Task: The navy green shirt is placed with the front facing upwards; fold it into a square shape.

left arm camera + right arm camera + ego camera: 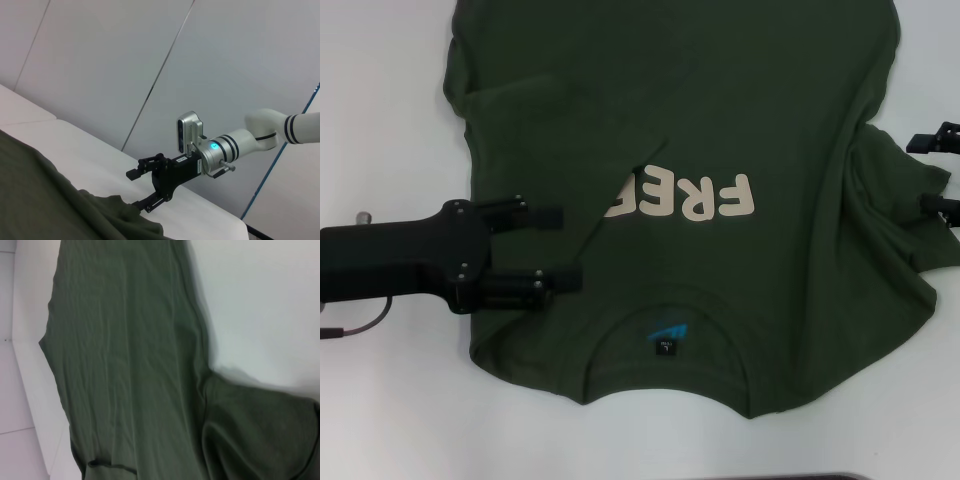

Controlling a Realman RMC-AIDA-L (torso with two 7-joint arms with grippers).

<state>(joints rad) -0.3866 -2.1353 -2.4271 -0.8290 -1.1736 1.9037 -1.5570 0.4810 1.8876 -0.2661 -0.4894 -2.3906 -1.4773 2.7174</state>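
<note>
The navy green shirt (740, 110) lies front up on the white table (380, 100), collar toward me. Its left side is folded over the chest and hides the end of the cream lettering (710, 197). A blue neck label (665, 338) shows inside the collar. My left gripper (572, 247) hovers open over the folded left edge with nothing between its fingers. My right gripper (917, 174) stands open at the rumpled right sleeve. The left wrist view shows that right gripper (136, 192) with its lower finger by the shirt (40, 195). Cloth of the shirt (130, 365), table and a strip of wall panels fill the right wrist view.
Bare white table (390, 400) surrounds the shirt on the left and near side. The table's near edge (880, 476) shows as a dark strip. Light wall panels (125, 60) stand behind the table.
</note>
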